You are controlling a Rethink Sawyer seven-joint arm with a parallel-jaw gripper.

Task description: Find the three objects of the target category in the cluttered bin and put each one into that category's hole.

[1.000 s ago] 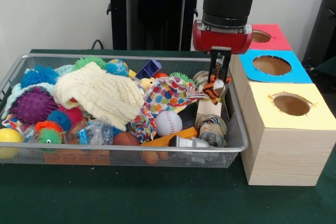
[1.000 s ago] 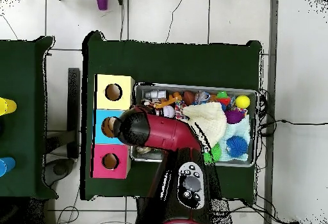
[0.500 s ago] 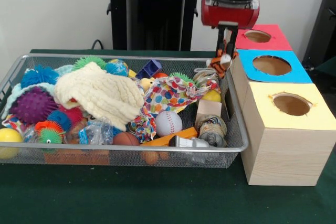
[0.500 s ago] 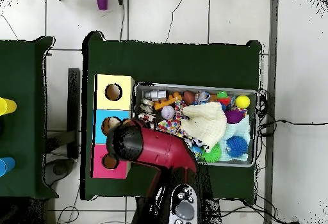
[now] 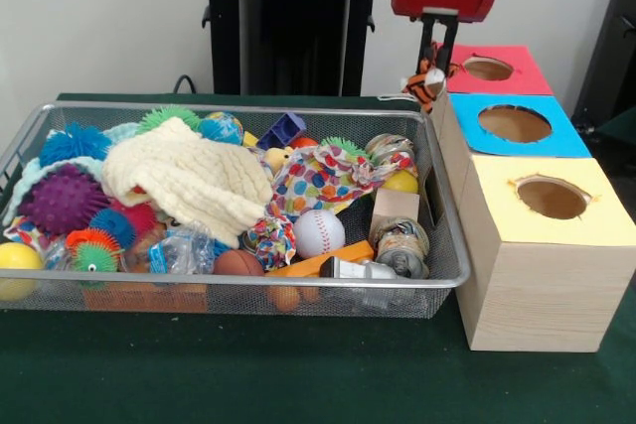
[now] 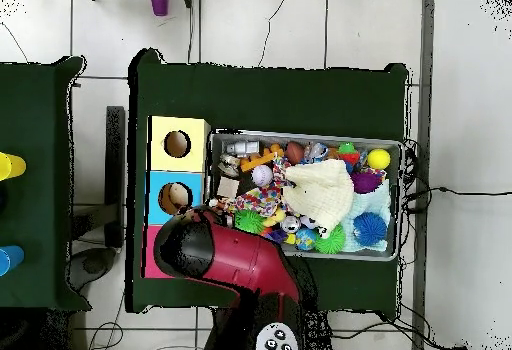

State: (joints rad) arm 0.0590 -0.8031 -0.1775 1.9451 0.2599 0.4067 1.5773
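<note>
Tiger toy [image 5: 425,82] clamped in tool [image 5: 433,70], hanging beside red box [image 5: 507,70], above bin [image 5: 452,245] corner

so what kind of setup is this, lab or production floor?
Most likely a research lab sorting testbed: a wire bin heaped with mixed toys on a green-covered table, wooden boxes with colour-coded holes beside it, and cables trailing over a tiled floor.

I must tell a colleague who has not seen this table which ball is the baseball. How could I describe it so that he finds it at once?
Start at the wire mesh bin on the green table and go to its front edge, towards the end nearest the wooden boxes. The baseball lies there, beside the spotted cloth. It is the only smooth white ball with red stitching; the other balls are coloured, many of them spiky.
</note>
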